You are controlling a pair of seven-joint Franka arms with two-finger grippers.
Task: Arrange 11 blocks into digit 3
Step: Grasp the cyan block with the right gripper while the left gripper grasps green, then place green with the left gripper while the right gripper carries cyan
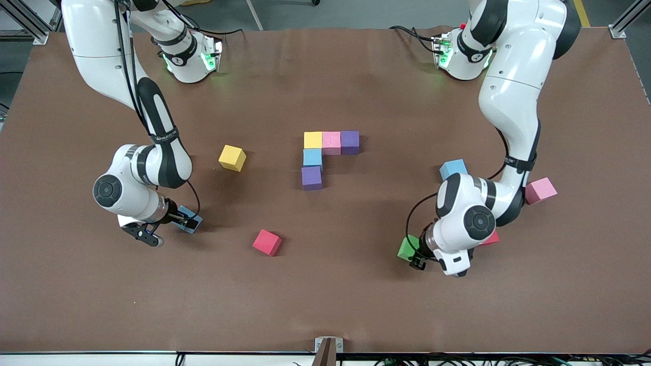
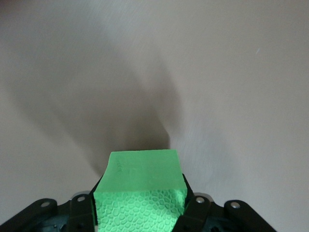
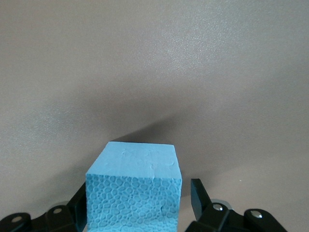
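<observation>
Folds the left arm down from its base, elbow bent, wrist low over the counter [image 1: 585, 284] toward that arm's end. Clamps the left tool [image 1: 413, 257] narrow on the green block [image 1: 407, 247] [image 2: 140, 193], pads [image 2: 195, 210] squeezing its sides inward. Covers part of a red block [image 1: 492, 238] with the wrist; passes just beside a blue block [image 1: 452, 168] and a pink block [image 1: 540, 190], both farther from the front camera than the green one. Bends the right arm down the same way toward its own end of the counter. Sets the right tool [image 1: 186, 220] wide around a second blue block [image 1: 196, 222] [image 3: 135, 188] resting on the counter, one pad [image 3: 79, 208] against its side, the other pad [image 3: 198, 195] apart from it by a gap. Leaves a yellow cube [image 1: 232, 157] near the right forearm, farther from the camera than that tool, and a second red block [image 1: 267, 242] loose between the two tools. Shows, mid-counter and well apart from both arms, a touching row of yellow block [image 1: 313, 140], second pink block [image 1: 331, 142] and purple block [image 1: 350, 142]; under the yellow one, nearer the camera, a third blue block [image 1: 312, 157] and then a second purple block [image 1: 311, 177], each touching the last.
</observation>
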